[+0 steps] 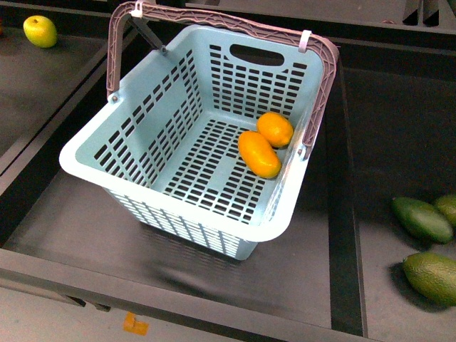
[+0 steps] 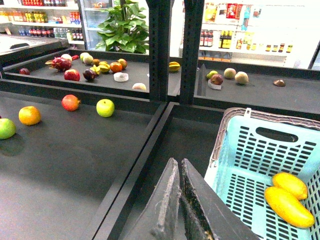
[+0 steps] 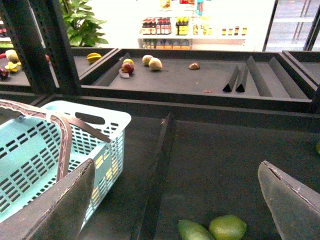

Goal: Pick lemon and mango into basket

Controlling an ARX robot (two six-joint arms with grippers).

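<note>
The pale aqua basket (image 1: 78, 153) stands tilted in the middle bay, its brown handle swung back. Inside it, against the right wall, lie the rounder lemon (image 1: 275, 129) and, touching it, the longer orange mango (image 1: 259, 154). Neither arm shows in the front view. In the left wrist view my left gripper (image 2: 177, 162) is shut with nothing in it, held left of the basket (image 2: 240, 125), where the lemon (image 2: 290, 185) and mango (image 2: 289, 206) lie. My right gripper (image 3: 176, 165) is open and empty, to the right of the basket (image 3: 107, 117).
Dark green avocados (image 1: 422, 219) (image 1: 431, 276) lie in the right bay, below the right gripper (image 3: 227, 227). A yellow-green apple (image 1: 40, 30) sits far left. Raised black dividers run between bays. An orange (image 2: 29, 115), a red apple (image 2: 70, 102) and a green apple (image 2: 105, 107) lie in the left bay.
</note>
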